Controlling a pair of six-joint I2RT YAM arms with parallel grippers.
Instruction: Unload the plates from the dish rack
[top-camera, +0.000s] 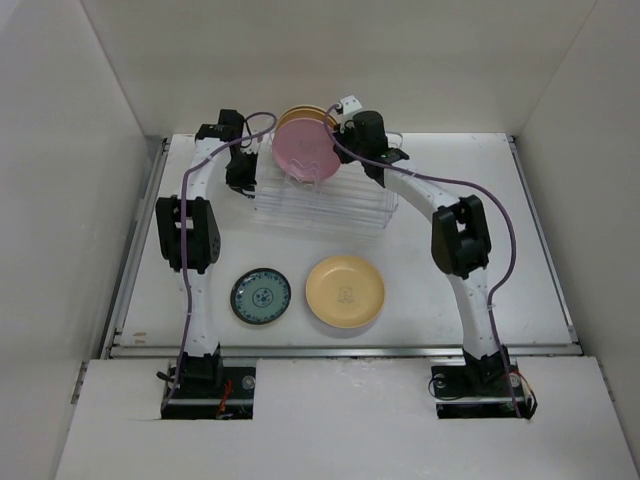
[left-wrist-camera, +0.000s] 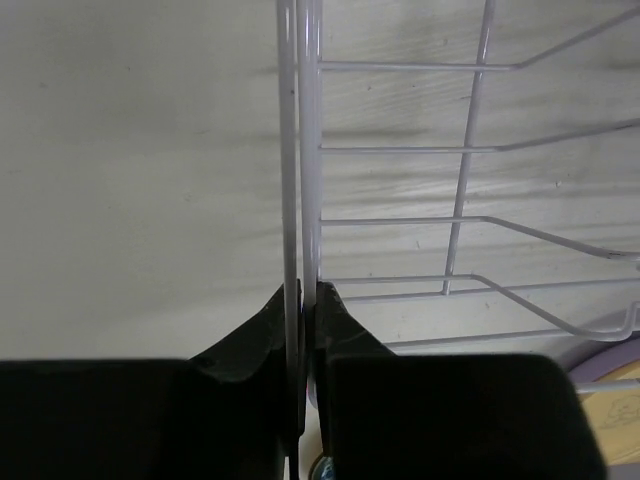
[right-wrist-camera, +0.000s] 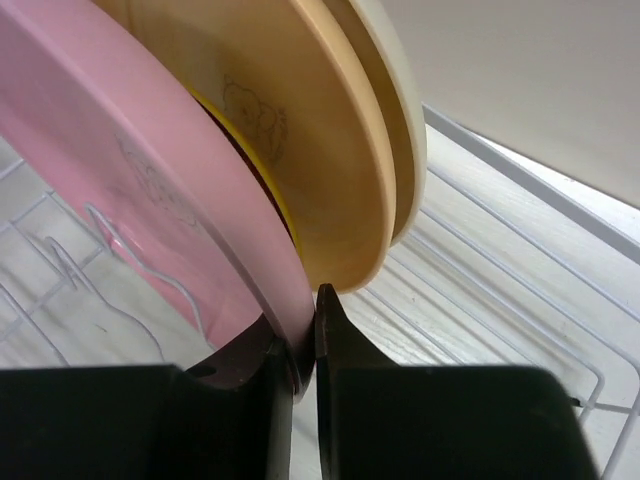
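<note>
The wire dish rack (top-camera: 330, 205) stands at the back middle of the table. A pink plate (top-camera: 303, 148) stands upright in it, with a tan plate (top-camera: 310, 112) behind. In the right wrist view the pink plate (right-wrist-camera: 120, 160) is in front; a sliver of a dark-rimmed amber-yellow plate (right-wrist-camera: 262, 165), the tan plate (right-wrist-camera: 300, 130) and a cream rim (right-wrist-camera: 400, 120) follow. My right gripper (right-wrist-camera: 308, 300) is shut on the pink plate's rim, and also shows from above (top-camera: 338, 128). My left gripper (left-wrist-camera: 308, 292) is shut on an upright wire of the rack (left-wrist-camera: 470, 150), at its left end (top-camera: 243, 182).
A patterned teal plate (top-camera: 261, 296) and a pale yellow plate (top-camera: 345, 291) lie flat on the table in front of the rack, between the two arms. White walls enclose the table on three sides. Purple cables run along both arms.
</note>
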